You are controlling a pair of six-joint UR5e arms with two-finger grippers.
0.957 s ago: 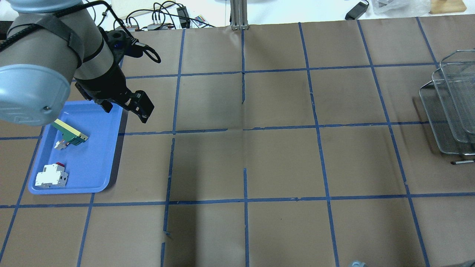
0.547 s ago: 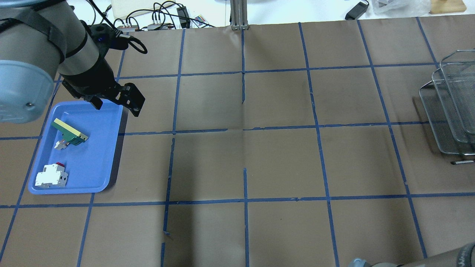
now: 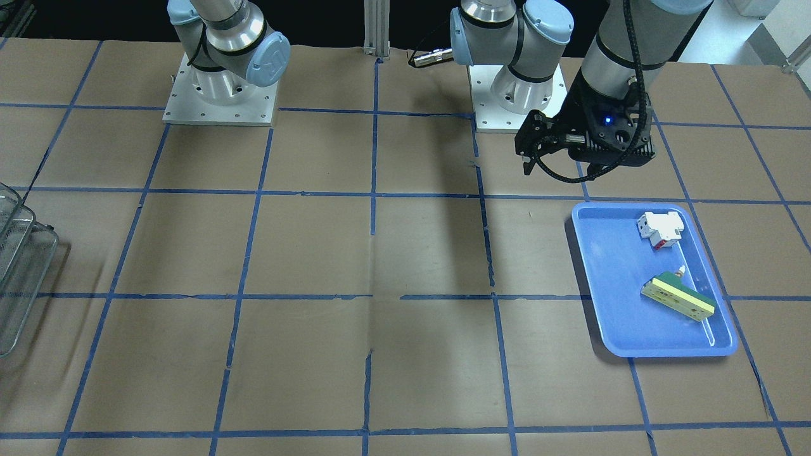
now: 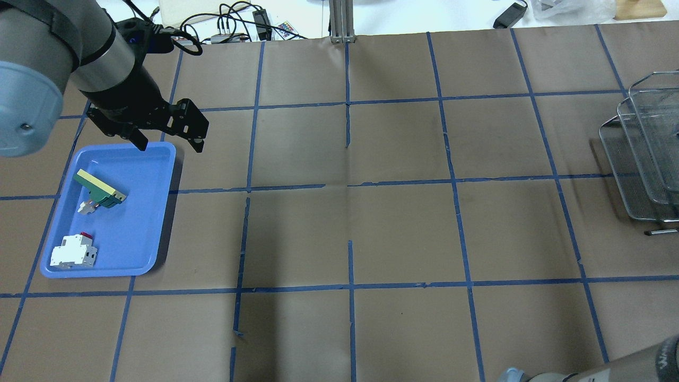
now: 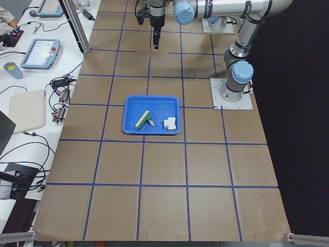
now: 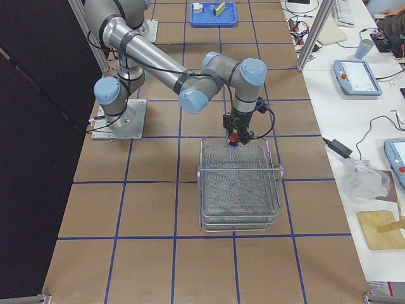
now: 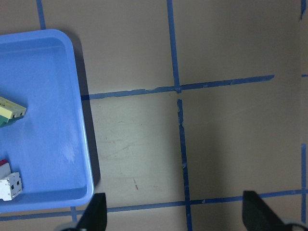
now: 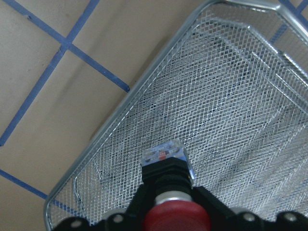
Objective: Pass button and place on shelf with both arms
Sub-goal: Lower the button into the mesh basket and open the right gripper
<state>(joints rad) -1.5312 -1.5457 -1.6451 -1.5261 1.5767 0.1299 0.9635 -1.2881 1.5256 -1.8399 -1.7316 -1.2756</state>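
My right gripper (image 8: 177, 220) is shut on the button (image 8: 167, 190); its red cap is nearest the camera and its clear block (image 8: 163, 153) points down at the mesh. In the exterior right view the gripper (image 6: 234, 137) holds it just above the far end of the top tier of the grey wire shelf (image 6: 239, 190). The shelf fills the right wrist view (image 8: 231, 96) and shows at the right edge of the overhead view (image 4: 644, 154). My left gripper (image 4: 170, 144) is open and empty, above the far edge of the blue tray (image 4: 151, 212); its fingertips (image 7: 96, 214) show wide apart.
The blue tray (image 3: 608, 285) holds a white-and-red boxy switch (image 4: 73, 252) and a green-and-cream flat block (image 4: 99, 189). Cables and power supplies lie beyond the table's far edge (image 4: 233, 26). My right arm's elbow (image 4: 626, 369) shows at the overhead view's bottom right.
My left gripper has barely moved, staying open and empty. More of my right arm has come into the overhead view's bottom right corner.
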